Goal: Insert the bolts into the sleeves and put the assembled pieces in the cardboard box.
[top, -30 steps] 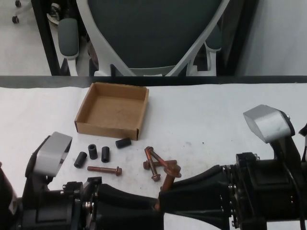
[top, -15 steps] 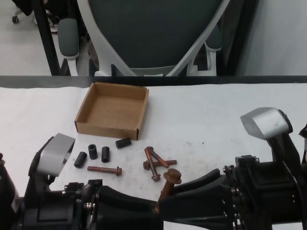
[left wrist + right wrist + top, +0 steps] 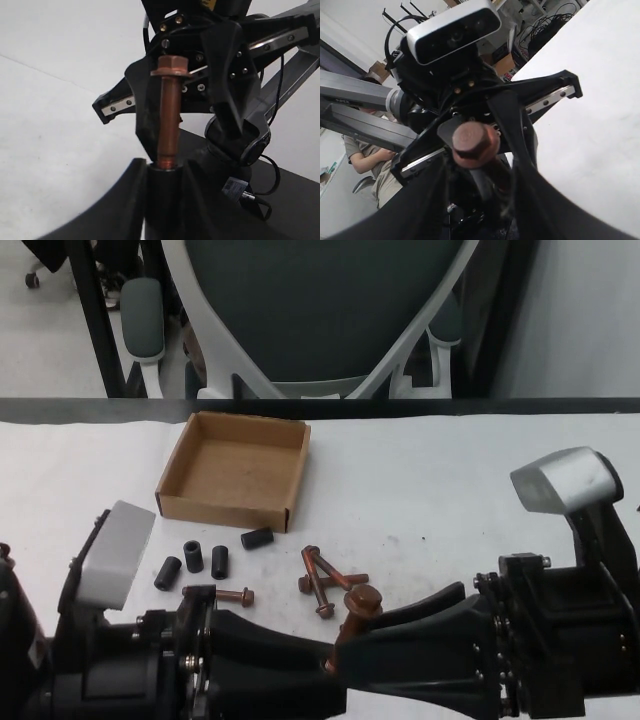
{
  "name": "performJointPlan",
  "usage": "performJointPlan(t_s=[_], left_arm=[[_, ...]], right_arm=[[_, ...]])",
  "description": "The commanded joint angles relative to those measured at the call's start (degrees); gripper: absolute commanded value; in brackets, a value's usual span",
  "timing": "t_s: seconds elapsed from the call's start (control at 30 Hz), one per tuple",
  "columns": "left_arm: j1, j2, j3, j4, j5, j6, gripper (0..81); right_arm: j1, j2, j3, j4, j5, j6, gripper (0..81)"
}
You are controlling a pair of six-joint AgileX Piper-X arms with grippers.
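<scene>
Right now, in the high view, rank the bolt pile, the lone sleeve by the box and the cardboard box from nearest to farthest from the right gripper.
1. Bolt pile, just beyond the right gripper.
2. Lone sleeve, farther out, leftward.
3. Cardboard box, farthest, back left.

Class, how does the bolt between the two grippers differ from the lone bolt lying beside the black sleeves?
The held bolt stands upright, its sleeve clamped in the left gripper; the lone bolt lies flat on the bench. The held bolt's tip meets a sleeve; the lone bolt has none. Both are coppery with wide heads.
</scene>
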Motion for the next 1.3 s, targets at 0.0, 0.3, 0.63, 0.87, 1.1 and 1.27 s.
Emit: performJointPlan(t_s=[0.0,0.3,0.63,0.87,1.1,1.27], left_arm=[[0.4,-0.1,-3.1,-4.9,-5.5,0.9,0.8],[0.4,-0.1,-3.1,-9.9,-5.0,0.9,0.8],[0.6,-0.1,-3.1,-12.5,-5.4,2.2,0.8],[0.6,-0.1,-3.1,-22.6,-9.8,4.7,0.8],[0.6,-0.2,-3.1,-36.0,-18.9,7.0,0.8],[0.6,-0.2,-2.8,-42.9,-29.9,5.1,0.8]], right_arm=[[1.1,0.1,0.2,3.0,-6.4,0.8,37.8],[1.1,0.1,0.2,13.9,-0.1,-7.9,37.8],[1.1,0.1,0.2,20.0,0.5,-9.1,37.8],[1.1,0.1,0.2,21.6,-1.0,-8.3,37.8],[1.1,0.1,0.2,21.6,-3.2,-2.6,37.8],[1.1,0.1,0.2,21.6,-5.9,-0.9,37.8]])
